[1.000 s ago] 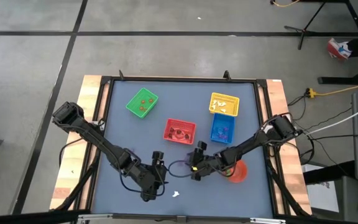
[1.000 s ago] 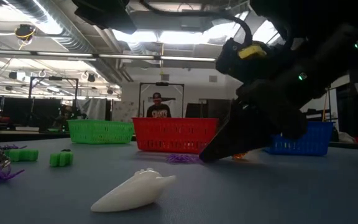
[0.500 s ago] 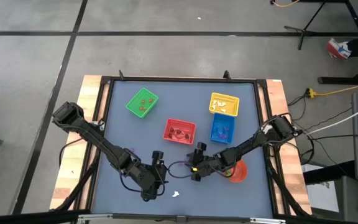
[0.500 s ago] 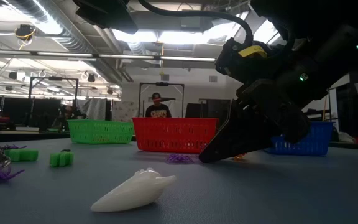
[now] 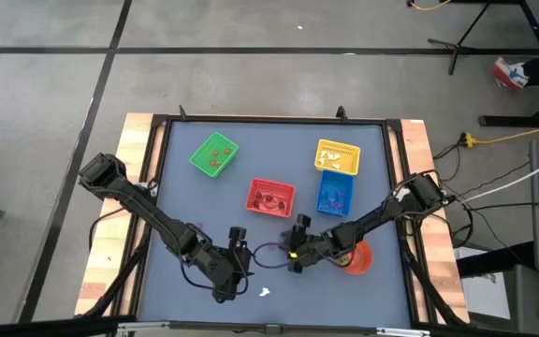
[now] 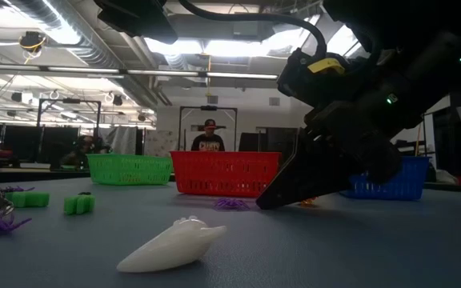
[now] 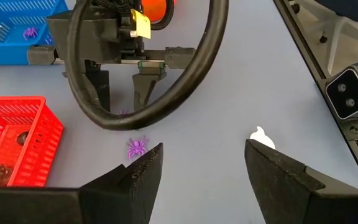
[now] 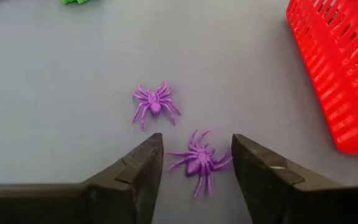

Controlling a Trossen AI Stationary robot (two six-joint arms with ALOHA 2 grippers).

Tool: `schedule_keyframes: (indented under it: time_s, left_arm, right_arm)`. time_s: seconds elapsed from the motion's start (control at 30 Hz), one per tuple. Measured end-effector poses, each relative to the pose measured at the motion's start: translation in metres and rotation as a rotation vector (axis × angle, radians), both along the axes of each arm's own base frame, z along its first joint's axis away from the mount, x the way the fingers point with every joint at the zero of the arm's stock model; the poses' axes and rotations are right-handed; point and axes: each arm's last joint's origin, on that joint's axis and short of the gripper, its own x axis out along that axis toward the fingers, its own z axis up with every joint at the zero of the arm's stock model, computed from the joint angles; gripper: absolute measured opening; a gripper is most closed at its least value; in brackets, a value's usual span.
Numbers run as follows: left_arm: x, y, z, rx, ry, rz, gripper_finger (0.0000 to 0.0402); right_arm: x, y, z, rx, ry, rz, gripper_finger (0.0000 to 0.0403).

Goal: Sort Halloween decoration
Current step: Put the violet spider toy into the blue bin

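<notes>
two dark jointed arms, black looped cable, yellow label near jaws.

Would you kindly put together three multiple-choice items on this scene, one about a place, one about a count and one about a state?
1. Where does the nearer small purple plastic spider lie?
A. between the right gripper's fingers
B. inside the square red plastic basket
C. under the left gripper

2. How many purple spiders show on the table in the right wrist view?
A. one
B. two
C. four

3. How stand the left gripper's fingers?
A. shut on a spider
B. shut on nothing
C. open

Answers: 1 A, since the spider sits on the grey-blue table between the two dark fingers; 2 B, since a second purple spider lies just beyond it; 3 C, since the left wrist view shows a wide gap with nothing held.
</notes>
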Motion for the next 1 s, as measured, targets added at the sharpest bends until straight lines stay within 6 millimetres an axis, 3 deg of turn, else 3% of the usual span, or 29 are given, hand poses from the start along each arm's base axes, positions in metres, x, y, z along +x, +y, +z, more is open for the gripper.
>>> schedule_keyframes:
  time_s: [0.43, 1.0]
  left_arm:
    - [0.0, 0.0, 0.0, 0.0, 0.0, 0.0, 0.0211]
    - [-0.0001, -0.0001, 0.0, 0.0, 0.0, 0.0, 0.0211]
  right_arm:
    - [-0.0001, 0.0008, -0.0002, 0.009, 0.005, 0.015, 0.0068]
    - [-0.0001, 0.0008, -0.0006, 0.025, 0.014, 0.032, 0.0051]
